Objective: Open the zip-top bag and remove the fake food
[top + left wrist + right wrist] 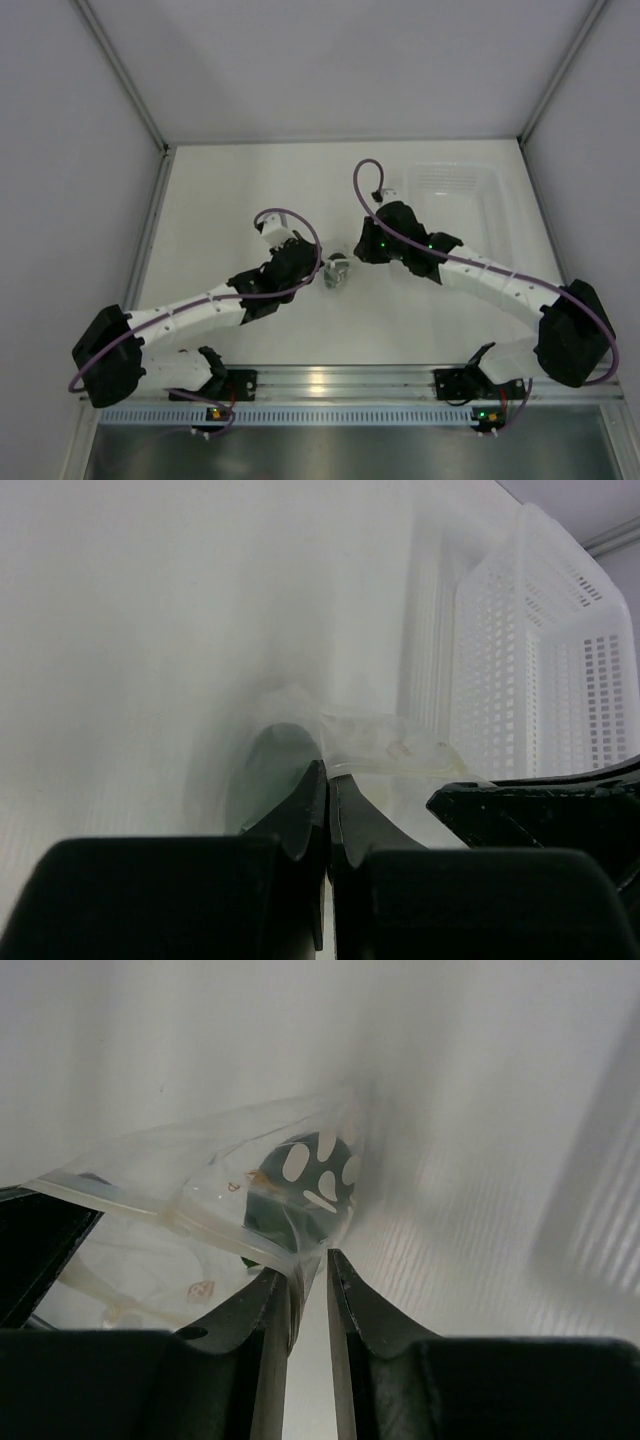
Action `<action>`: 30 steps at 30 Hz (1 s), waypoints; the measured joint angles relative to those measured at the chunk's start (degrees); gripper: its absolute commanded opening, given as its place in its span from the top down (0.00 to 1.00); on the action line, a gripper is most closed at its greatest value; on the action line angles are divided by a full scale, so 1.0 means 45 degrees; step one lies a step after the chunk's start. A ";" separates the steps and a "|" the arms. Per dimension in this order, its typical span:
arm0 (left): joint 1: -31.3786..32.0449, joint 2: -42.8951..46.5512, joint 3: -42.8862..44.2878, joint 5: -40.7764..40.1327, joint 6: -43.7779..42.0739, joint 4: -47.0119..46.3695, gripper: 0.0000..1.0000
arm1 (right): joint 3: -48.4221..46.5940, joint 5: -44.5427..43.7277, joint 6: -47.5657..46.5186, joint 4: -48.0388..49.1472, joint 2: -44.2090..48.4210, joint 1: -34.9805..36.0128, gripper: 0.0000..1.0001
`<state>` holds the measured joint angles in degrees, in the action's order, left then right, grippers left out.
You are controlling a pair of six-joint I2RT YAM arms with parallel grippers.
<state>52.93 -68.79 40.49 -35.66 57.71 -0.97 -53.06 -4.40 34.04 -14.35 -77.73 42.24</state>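
Observation:
The clear zip-top bag (337,270) hangs between my two grippers at the table's middle. The dark green fake food (310,1175) is inside it, behind the printed film; it also shows in the left wrist view (272,770). My left gripper (328,768) is shut on one lip of the bag (400,750). My right gripper (312,1257) stands a narrow gap open; the other lip of the bag (180,1210) lies against its left finger, clear of the right finger. In the top view the left gripper (322,270) and right gripper (353,258) nearly meet.
A clear rigid rectangular tray (490,200) stands at the back right; its perforated wall (530,650) shows in the left wrist view. The right gripper's black body (540,810) is close beside the left fingers. Frame walls border the white table.

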 measured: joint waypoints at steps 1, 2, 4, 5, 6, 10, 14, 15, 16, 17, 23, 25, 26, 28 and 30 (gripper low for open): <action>0.0000 -0.0063 -0.0015 -0.0029 0.0151 0.0005 1.00 | -0.0165 -0.0015 -0.0131 -0.0223 0.0000 -0.0019 0.79; 0.0000 -0.0136 -0.0034 -0.0058 0.0253 0.0010 1.00 | -0.0340 -0.0015 -0.0267 -0.0466 0.0000 -0.0034 0.78; 0.0000 -0.0291 -0.0058 -0.0131 0.0461 0.0000 1.00 | -0.0656 -0.0015 -0.0495 -0.0860 0.0000 -0.0044 0.77; 0.0000 -0.0364 -0.0097 -0.0155 0.0583 -0.0029 1.00 | -0.0782 -0.0010 -0.0617 -0.1064 -0.0005 -0.0044 0.77; 0.0000 -0.0418 -0.0151 -0.0155 0.0714 -0.0087 1.00 | -0.0928 -0.0024 -0.0729 -0.1307 -0.0019 -0.0029 0.76; 0.0000 -0.0437 -0.0646 -0.0112 0.0986 -0.0636 1.00 | -0.1428 -0.0209 -0.1035 -0.1914 -0.0272 0.0102 0.73; -0.0015 -0.0442 -0.1001 0.0073 0.1205 -0.0860 1.00 | -0.1753 -0.0325 -0.1200 -0.2385 -0.0622 0.0253 0.72; -0.0019 -0.0452 -0.1001 0.0102 0.1243 -0.0899 1.00 | -0.1787 -0.0316 -0.1205 -0.2521 -0.0627 0.0267 0.73; -0.0019 -0.0486 -0.0996 0.0112 0.1263 -0.0986 1.00 | -0.1831 -0.0325 -0.1200 -0.2628 -0.0627 0.0277 0.73; -0.0019 -0.0539 -0.0981 0.0112 0.1287 -0.1035 1.00 | -0.1885 -0.0335 -0.1195 -0.2696 -0.0617 0.0282 0.73; -0.0015 -0.1316 -0.0617 0.0107 0.1399 -0.1025 1.00 | -0.2477 -0.0413 -0.1190 -0.3143 -0.0355 0.0301 0.73; -0.0010 -0.1549 -0.0495 0.0112 0.1481 -0.1020 1.00 | -0.2900 -0.0437 -0.1205 -0.3274 -0.0282 0.0325 0.73; 0.0000 -0.1637 -0.0447 0.0107 0.1511 -0.1010 1.00 | -0.3070 -0.0442 -0.1209 -0.3298 -0.0243 0.0325 0.74; 0.0024 -0.1778 -0.0335 0.0102 0.1540 -0.0971 1.00 | -0.3249 -0.0447 -0.1229 -0.3313 -0.0189 0.0325 0.77; 0.0136 -0.1933 -0.0097 0.0068 0.1535 -0.0933 1.00 | -0.3322 -0.0437 -0.1219 -0.3322 -0.0160 0.0335 0.80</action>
<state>53.54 -77.49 40.05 -35.35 64.62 -5.17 -68.01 -6.37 28.56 -29.30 -78.46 43.75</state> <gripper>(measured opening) 0.024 0.231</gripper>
